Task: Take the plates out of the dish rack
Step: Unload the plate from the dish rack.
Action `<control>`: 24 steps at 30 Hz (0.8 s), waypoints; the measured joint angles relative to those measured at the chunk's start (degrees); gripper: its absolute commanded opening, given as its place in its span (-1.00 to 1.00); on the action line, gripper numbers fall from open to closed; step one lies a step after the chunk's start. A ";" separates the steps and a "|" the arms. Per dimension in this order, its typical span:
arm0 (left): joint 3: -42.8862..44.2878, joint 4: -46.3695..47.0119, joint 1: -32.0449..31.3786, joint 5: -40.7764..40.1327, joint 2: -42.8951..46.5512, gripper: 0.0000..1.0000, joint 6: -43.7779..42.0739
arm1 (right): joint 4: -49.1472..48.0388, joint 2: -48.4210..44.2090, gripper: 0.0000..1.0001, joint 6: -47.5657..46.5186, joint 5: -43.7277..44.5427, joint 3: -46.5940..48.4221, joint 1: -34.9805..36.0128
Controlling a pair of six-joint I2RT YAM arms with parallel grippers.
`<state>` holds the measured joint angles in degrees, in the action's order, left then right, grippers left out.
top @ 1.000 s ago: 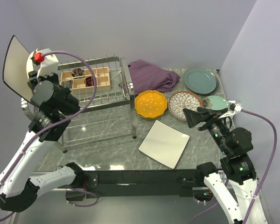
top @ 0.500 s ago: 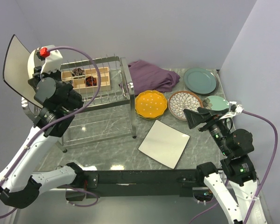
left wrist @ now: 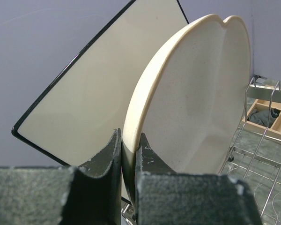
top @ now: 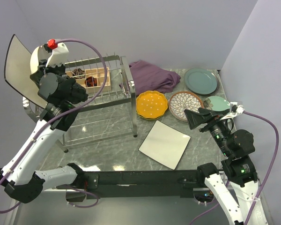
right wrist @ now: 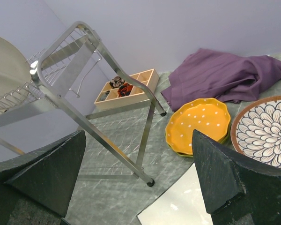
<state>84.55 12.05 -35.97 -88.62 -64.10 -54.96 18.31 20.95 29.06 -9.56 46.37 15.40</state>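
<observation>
Lilac walls close round a grey-green marbled table (top: 113, 154). At the left end of the dish rack (top: 107, 96), the left gripper (left wrist: 129, 138) is pinched tight on the rim of a round cream plate (left wrist: 196, 93), one finger on each face. The plate stands on edge and leans a little. Its lowest part is hidden behind the fingers, so I cannot tell whether it rests in the rack's prongs.

Just behind it, also at the rack's left end, a large white square plate (left wrist: 89, 108) with a dark rim stands tilted on edge. It is close to the cream plate, but I cannot tell whether they touch. A small wooden compartment box (top: 91, 77) sits on the table behind the rack.

Well to the right of the rack, the right gripper (top: 196, 117) hovers above the table with its jaws spread wide and nothing between them.

Off the rack's front right leg, a second square plate (top: 165, 144) lies flat on the table. An orange dotted scalloped plate (top: 151, 104) lies just beside the rack's right end, with a brown-patterned plate (top: 185, 104) farther right. A pale green plate (top: 218, 103) is beyond that, partly hidden by the right arm. A teal-green plate (top: 201, 80) lies farthest from the rack at the back. A purple cloth (top: 152, 75) is bunched behind the rack's right end.
</observation>
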 measured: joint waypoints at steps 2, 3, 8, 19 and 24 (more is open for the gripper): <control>0.00 0.66 0.00 0.07 -0.02 -0.98 -0.83 | 0.00 0.00 1.00 0.00 0.02 0.00 0.00; 0.00 0.87 0.00 0.15 0.00 -0.98 -1.11 | 0.00 0.00 1.00 0.00 0.02 0.00 0.00; 0.00 2.29 0.00 0.22 0.11 -0.98 -3.10 | 0.00 0.00 1.00 0.00 0.02 0.00 0.00; 0.59 3.41 0.00 0.15 0.17 -0.98 -5.95 | -0.02 0.57 1.00 -0.02 0.13 0.00 0.00; 2.78 5.11 0.02 -0.50 -0.70 -0.98 -8.66 | -0.02 0.59 1.00 -0.07 0.15 0.00 0.00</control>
<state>87.33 17.17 -35.94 -89.12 -64.79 -63.61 18.28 21.54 28.99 -9.41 46.37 15.40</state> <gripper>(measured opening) 0.115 0.998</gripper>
